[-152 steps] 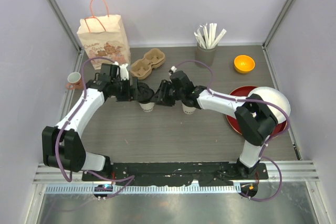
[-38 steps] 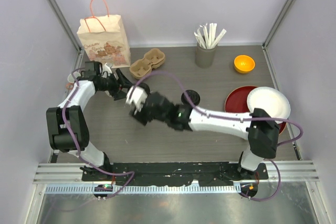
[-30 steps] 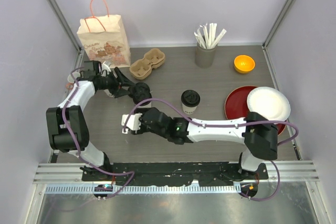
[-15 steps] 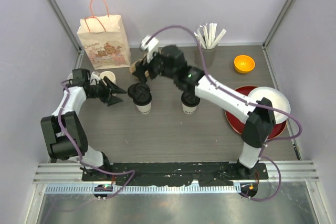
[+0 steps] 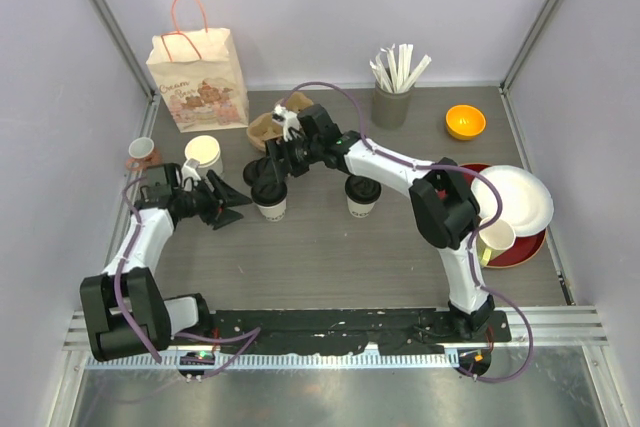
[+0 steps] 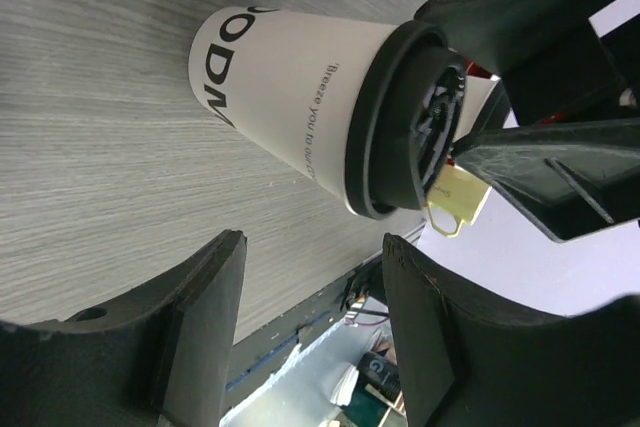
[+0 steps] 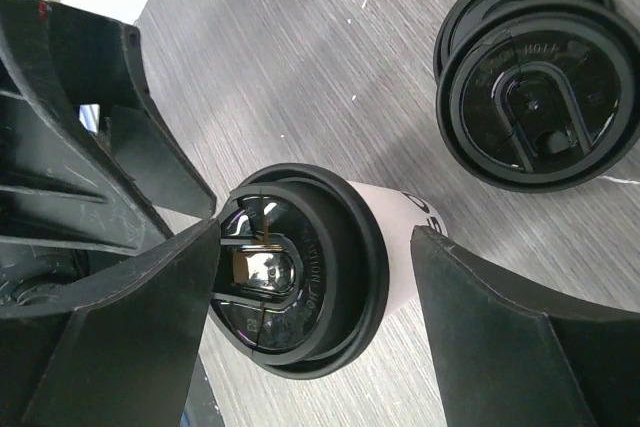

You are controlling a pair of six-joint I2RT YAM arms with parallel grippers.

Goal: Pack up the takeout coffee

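Cream-white tapered paper cup with a round black plastic lid [image 6: 290, 107] stands upright on the grey wood-grain desk [image 5: 330, 247], left of centre, just in front of the brown cardboard cup carrier [image 5: 262, 130]. Small print down the cup's side reads "Breeze yo…" and "to our…". The big dark letters near its base are only partly in view and can't be read for sure. The lid has raised lettering, too small to read. Brown paper bag with orange handles [image 5: 199, 79] at the back left carries pinkish print, unreadable. Right pincer [image 5: 270, 171] is spread, one finger on each side of the lid, not pinching it. Left pincer [image 5: 238, 207] is spread too, nothing in it, tips just left of the cup. Versus half a second earlier, the right pincer has come from over the carrier down to the cup. The left pincer has shifted nearer the arm bases, uncovering the stack of nested cream cups [image 5: 204, 154]. Second lidded paper cup [image 5: 362, 194] is in the same spot, to the right. Pale lilac wall panels [image 5: 400, 7] with metal corner posts enclose the desk.
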